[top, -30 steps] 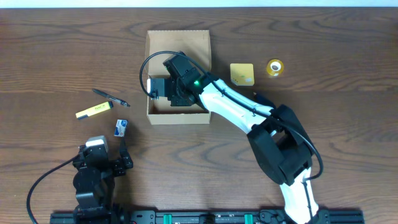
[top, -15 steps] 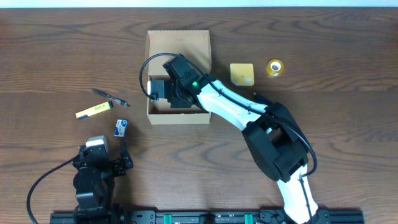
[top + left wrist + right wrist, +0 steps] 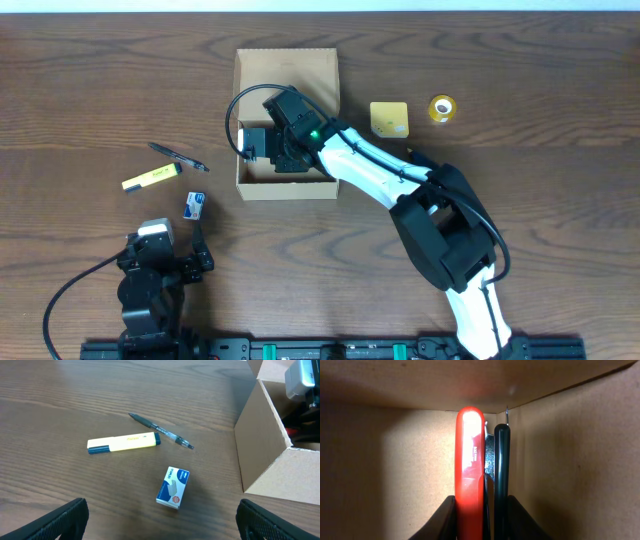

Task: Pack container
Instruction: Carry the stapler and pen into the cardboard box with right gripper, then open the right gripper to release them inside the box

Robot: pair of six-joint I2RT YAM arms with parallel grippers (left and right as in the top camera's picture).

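We judge the container [image 3: 288,188] light, thin-walled and easily dented, best held by its stiffer corners. The yellow pad [image 3: 389,118] lies right of it. Inside it, our right gripper [image 3: 482,510] clamps a red-handled tool [image 3: 470,460]. The left gripper [image 3: 162,512] gapes wide.

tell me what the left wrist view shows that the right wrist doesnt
Only the left wrist view: a yellow highlighter, a pen and a small blue box on the table. Only the right wrist view: a red and black tool held by the right gripper. Both: the cardboard box, its outside in the left view, its inside in the right.
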